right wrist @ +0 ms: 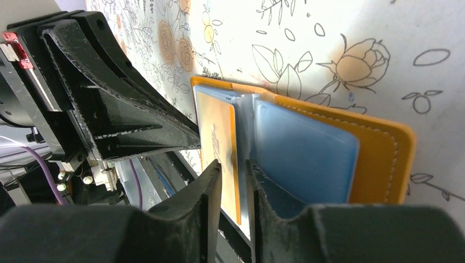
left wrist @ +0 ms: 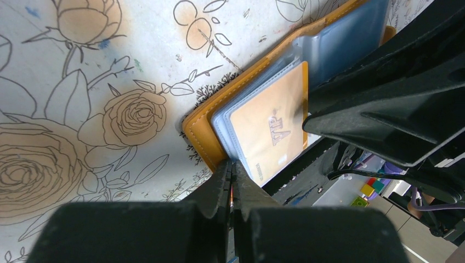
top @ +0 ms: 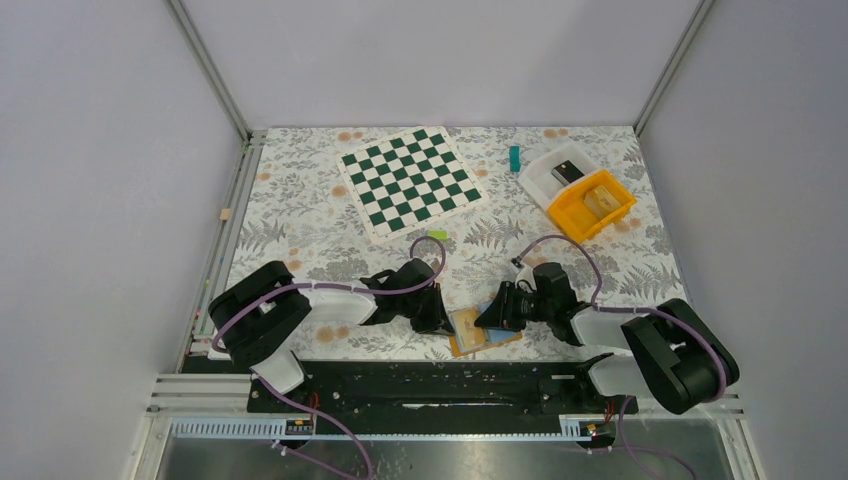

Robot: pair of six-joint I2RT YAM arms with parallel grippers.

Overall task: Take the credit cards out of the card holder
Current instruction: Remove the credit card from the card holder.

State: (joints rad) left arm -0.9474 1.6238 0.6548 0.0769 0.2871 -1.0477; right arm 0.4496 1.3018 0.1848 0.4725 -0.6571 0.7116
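Evidently early extraction: card holder (top: 483, 330) open at the table's near edge, left end effector (left wrist: 232, 169) shut, pinning its corner, right end effector (right wrist: 234, 171) narrowly parted over the credit cards (right wrist: 301, 153); next comes a pinch and outward slide.

card holder (top: 484, 335): lower centre of the top view, open flat on the table (top: 300, 220), between both grippers
left gripper (top: 445, 322): at holder's left edge
right gripper (top: 490, 318): at holder's right side
credit cards (right wrist: 301, 153): inside holder's pockets
chessboard (top: 412, 180): upper centre
block (top: 514, 158): right of chessboard
bins (top: 590, 205): upper right, touching each other, right of block
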